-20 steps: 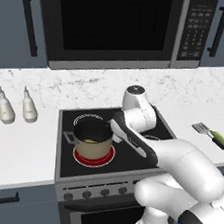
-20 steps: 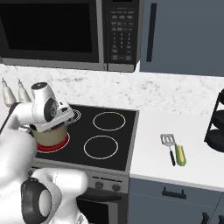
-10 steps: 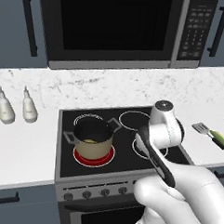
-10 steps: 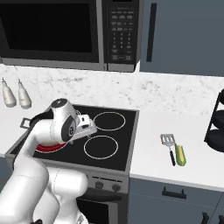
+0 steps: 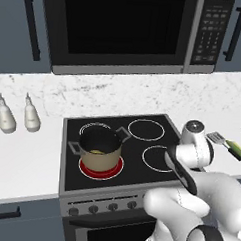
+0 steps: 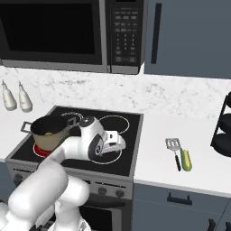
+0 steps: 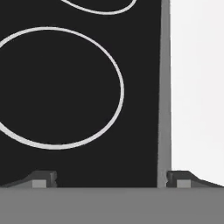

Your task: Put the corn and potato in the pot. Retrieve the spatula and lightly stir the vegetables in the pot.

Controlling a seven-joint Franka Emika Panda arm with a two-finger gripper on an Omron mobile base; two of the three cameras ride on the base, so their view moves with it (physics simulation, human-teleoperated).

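Swung right since a second ago: arm went from over the pot to the stove's right side.

Left base view: tan-beige round pot [image 5: 100, 150] with dark handles sits on the glowing red front-left burner [image 5: 101, 169], something yellowish inside. White arm's wrist at 3 o'clock of the pot, over the black cooktop's [image 5: 141, 148] right edge. Grey slotted spatula [image 5: 220, 141] and green-yellow corn cob [image 5: 237, 149] lie on the white counter [image 5: 25, 160] further toward 3 o'clock.

Right base view: two-finger gripper [image 6: 118, 140] hangs above the front-right ring; spatula [image 6: 173, 149] just beside corn [image 6: 185, 159].

Hand view: fingertips [image 7: 43, 178] spread fully wide, nothing between them.
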